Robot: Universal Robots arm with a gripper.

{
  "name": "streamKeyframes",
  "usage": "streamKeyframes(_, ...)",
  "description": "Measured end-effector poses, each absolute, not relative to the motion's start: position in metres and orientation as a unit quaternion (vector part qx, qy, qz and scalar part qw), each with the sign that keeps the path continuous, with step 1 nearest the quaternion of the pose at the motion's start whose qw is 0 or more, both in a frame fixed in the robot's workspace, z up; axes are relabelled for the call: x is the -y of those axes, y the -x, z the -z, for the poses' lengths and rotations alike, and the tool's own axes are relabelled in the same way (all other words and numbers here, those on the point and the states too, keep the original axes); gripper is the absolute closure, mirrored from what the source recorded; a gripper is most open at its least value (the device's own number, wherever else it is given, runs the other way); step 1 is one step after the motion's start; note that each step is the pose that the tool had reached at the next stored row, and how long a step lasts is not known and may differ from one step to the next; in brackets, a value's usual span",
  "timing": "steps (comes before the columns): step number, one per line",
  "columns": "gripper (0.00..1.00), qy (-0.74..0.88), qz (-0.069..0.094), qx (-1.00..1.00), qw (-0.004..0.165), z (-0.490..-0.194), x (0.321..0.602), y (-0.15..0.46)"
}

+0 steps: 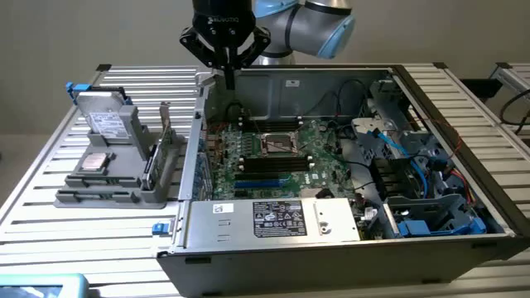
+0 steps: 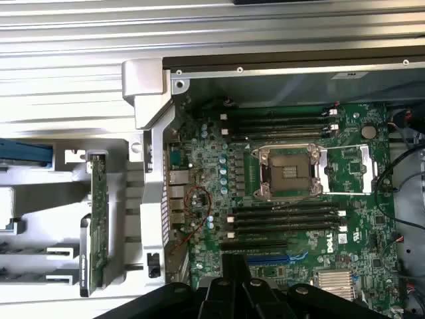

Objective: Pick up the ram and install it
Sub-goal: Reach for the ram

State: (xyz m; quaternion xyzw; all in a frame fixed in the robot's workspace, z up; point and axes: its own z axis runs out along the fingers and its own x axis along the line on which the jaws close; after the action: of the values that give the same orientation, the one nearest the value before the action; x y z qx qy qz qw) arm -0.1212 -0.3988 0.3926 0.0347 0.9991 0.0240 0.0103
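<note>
Claw [image 1: 228, 79] pressed together, empty, hovering above case [image 1: 319, 93] far-wall edge; open air around it.

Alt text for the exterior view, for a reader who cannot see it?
A black robot gripper, shut and empty, hangs over the far wall of an open grey computer case showing its green motherboard. On the exterior view's left, a grey parts holder carries a silver drive on the slatted metal table.

Plain beige wall [image 1: 99, 31] across the back, softly lit. Ribbed aluminium table [image 1: 49, 205] spreads below; a second table [image 1: 515, 73] sits at the exterior view's right.
</note>
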Motion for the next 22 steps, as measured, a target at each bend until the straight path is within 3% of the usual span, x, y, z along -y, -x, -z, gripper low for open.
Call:
streamKeyframes(15, 0.89, -0.035, -0.024, -0.999, 0.010, -0.392, 0.399, 0.121)
streamKeyframes(22, 0.89, -0.035, -0.024, -0.999, 0.010, -0.392, 0.413, 0.125)
